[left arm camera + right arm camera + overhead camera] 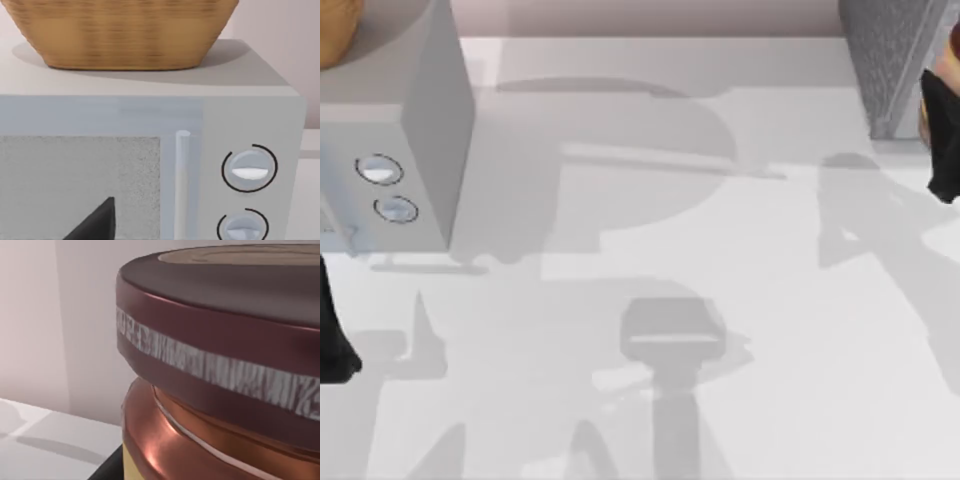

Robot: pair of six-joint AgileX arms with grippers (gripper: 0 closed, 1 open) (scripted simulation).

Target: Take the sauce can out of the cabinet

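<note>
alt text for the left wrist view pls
A pale grey box-shaped appliance faces the camera, with a speckled window, a vertical bar handle and two round dials stacked beside it. A woven tan basket sits on top, and a dark gripper finger pokes into view in front of the window.

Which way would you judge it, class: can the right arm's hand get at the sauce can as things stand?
Probably yes. The right wrist view has the sauce can looming very close with nothing between; from above, the right hand sits at the table's right edge beside the cabinet.
</note>
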